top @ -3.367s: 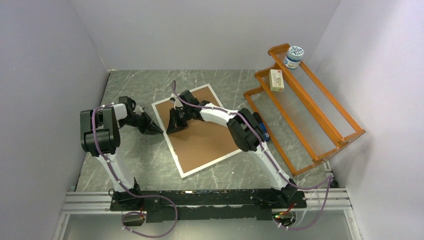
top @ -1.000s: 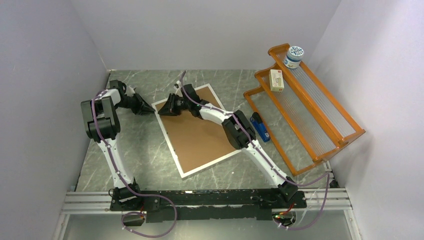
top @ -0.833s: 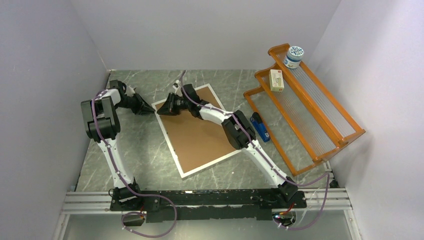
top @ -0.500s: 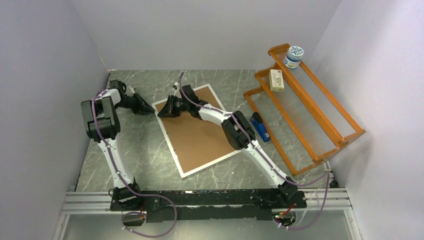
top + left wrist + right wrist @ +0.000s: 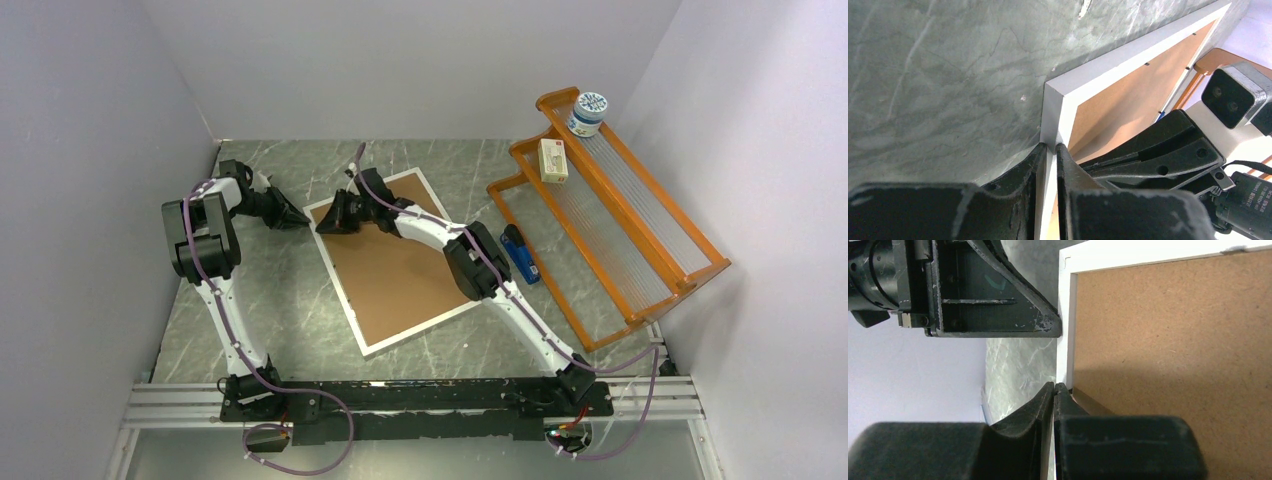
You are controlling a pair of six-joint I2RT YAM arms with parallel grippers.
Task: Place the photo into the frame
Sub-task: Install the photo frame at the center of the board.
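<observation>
Currently, the white-rimmed rectangular picture frame [image 5: 1058, 100] is laid flat, back-up, long axis far-left to near-right. The left gripper is shut at its far-left corner rim; the right gripper [image 5: 1054, 385] is closed alongside. Photo unseen.

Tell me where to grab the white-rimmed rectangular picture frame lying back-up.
Pinch the thin white rim of the picture frame near its left corner, coming in from the left. It lies flat, and the brown backing board offers no edge. The left gripper is shut at that rim.
</observation>
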